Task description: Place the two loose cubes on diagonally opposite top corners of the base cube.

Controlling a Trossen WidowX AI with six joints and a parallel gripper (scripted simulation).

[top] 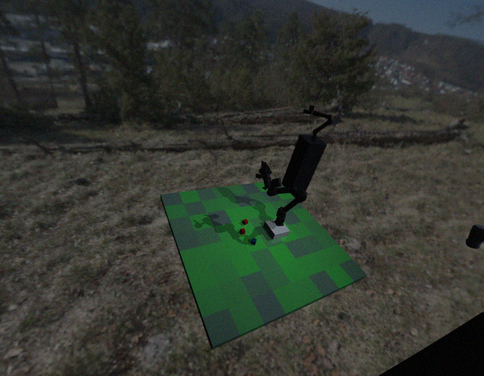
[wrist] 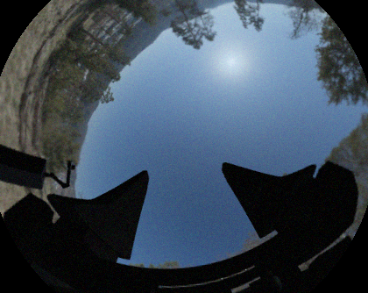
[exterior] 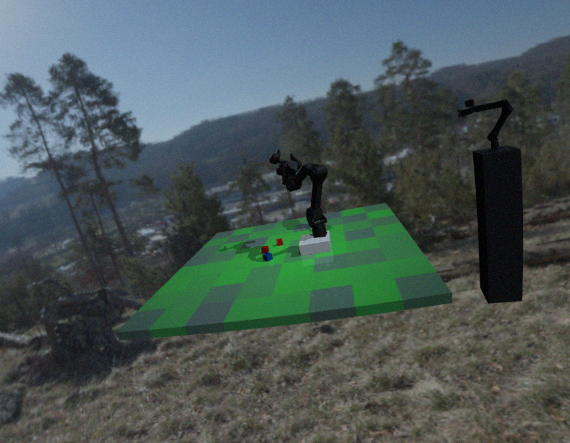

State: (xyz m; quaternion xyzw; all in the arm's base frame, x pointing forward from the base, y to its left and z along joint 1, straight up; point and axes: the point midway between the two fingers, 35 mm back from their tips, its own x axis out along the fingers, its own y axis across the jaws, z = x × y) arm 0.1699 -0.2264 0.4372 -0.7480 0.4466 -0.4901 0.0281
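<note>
Three small cubes stand apart on the green patchwork board (top: pixel 217 263) (exterior: pixel 237 276). One red cube (top: pixel 244 222) (exterior: pixel 279 241) is farthest from the blue one. A second red cube (top: pixel 242 231) (exterior: pixel 264 249) stands between it and the blue cube (top: pixel 253 241) (exterior: pixel 267 256). In the exterior view the blue cube partly overlaps the second red one. Nothing in the frames marks which cube is fixed. No cube rests on another. My gripper (exterior: pixel 285 155) (wrist: pixel 185 171) is open and empty, raised high above the board and pointing up; the wrist view shows sky between its fingers and no cubes.
My arm stands on a white block (top: pixel 277 232) (exterior: pixel 314 246) beside the cubes. A tall black pillar (top: pixel 303 165) (exterior: pixel 499 223) bearing another thin arm stands beyond the board. Another dark object (top: pixel 475 236) shows at the right edge of the top view.
</note>
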